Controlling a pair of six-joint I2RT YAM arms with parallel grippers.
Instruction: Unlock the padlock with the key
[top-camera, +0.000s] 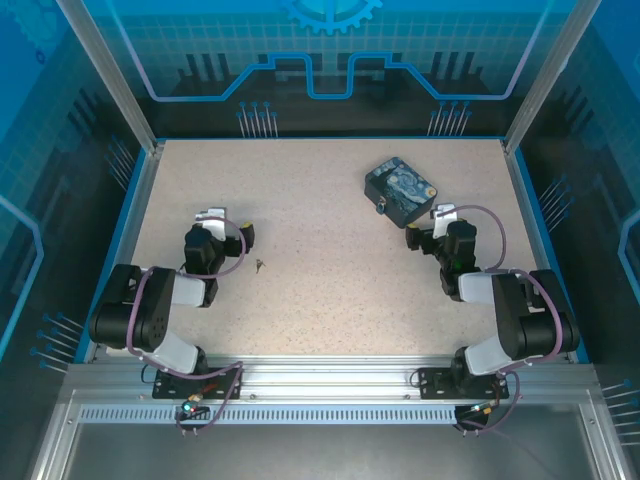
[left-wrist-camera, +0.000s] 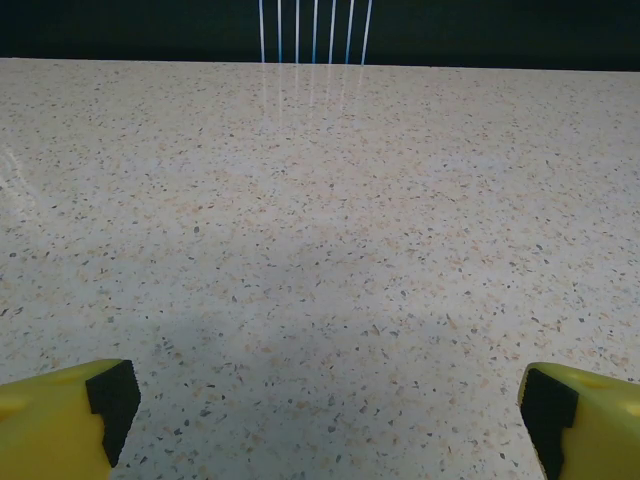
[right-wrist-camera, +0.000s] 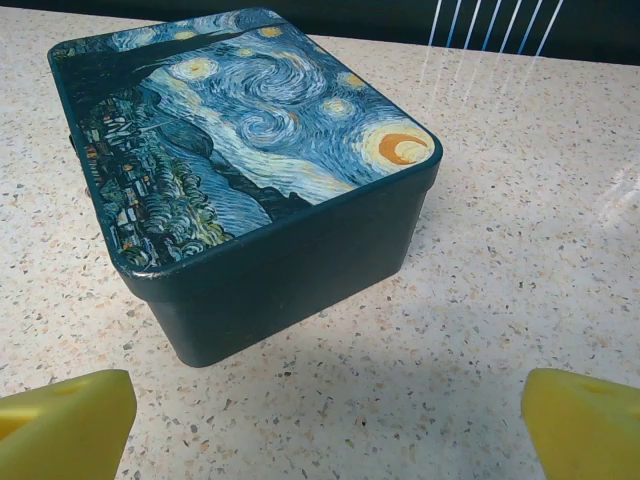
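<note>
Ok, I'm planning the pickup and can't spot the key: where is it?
In the top view the key lies on the table, left of centre, just right of the left arm, far from the padlock.

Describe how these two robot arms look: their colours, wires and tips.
Both arms, left and right, have chunky black joints, pale grey links and a looping purplish cable. The left tool and right tool are black with white parts. Their fingers are bright yellow, and black pads line the left ones.
</note>
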